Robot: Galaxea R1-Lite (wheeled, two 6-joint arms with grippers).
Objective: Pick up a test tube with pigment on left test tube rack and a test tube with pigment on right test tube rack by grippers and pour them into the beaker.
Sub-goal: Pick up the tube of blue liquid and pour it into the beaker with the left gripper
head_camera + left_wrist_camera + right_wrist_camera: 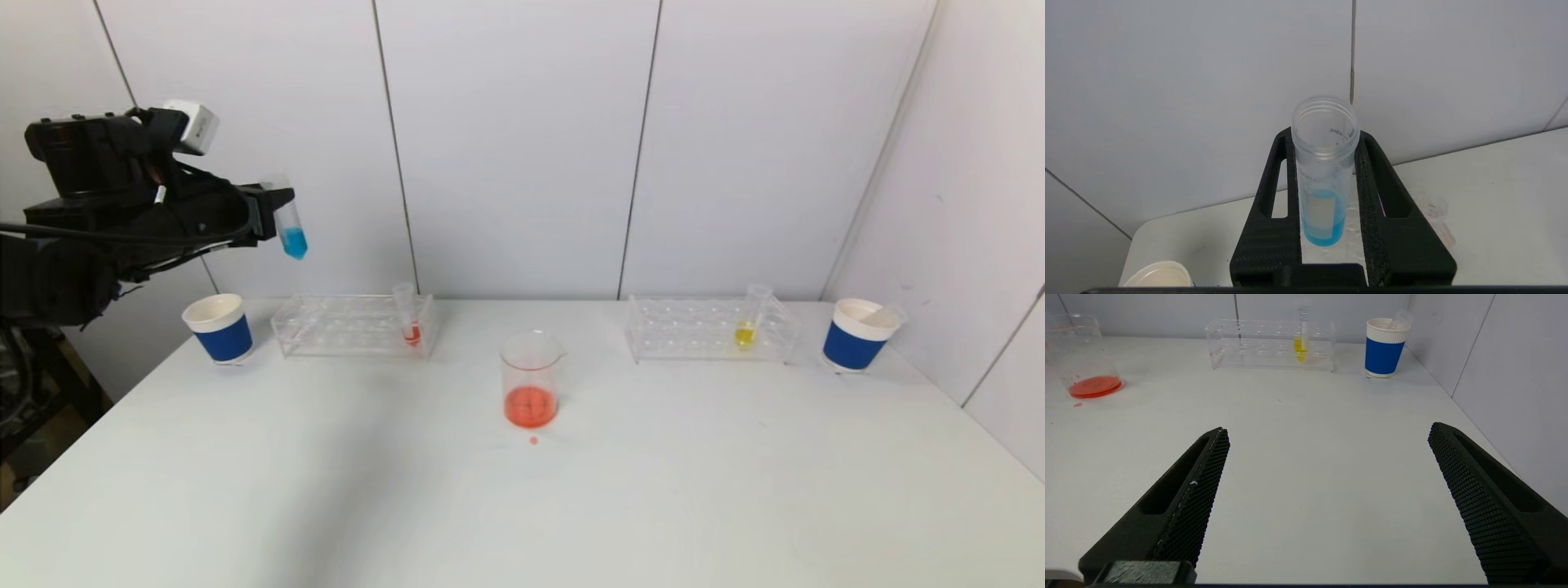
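Two clear racks flank our beaker (531, 380) on the white table (522, 506), where orange liquid pools in the beaker's base and a small orange drop (534, 440) marks the surface just in front of it. On the left test tube rack (351, 325) we see one tube with red pigment (407, 316) standing at the end nearest the beaker; on the right test tube rack (706, 328) a tube with yellow pigment (749, 317) leans slightly. Beyond each rack's outer end stands a blue paper cup, the left cup (219, 328) and the right cup (861, 334), the latter holding an empty tube.

Raised well above the left rack, our left gripper (1327, 192) clamps its fingers (1274, 220) tight on the blue-pigment test tube (289, 222). Its long axis runs nearly vertical, tilted a little, open mouth up and blue tip down. Nothing stands between it and the beaker.

Well above the table's near right side, our right gripper (1327, 490) hangs with fingers spread wide and holding nothing.
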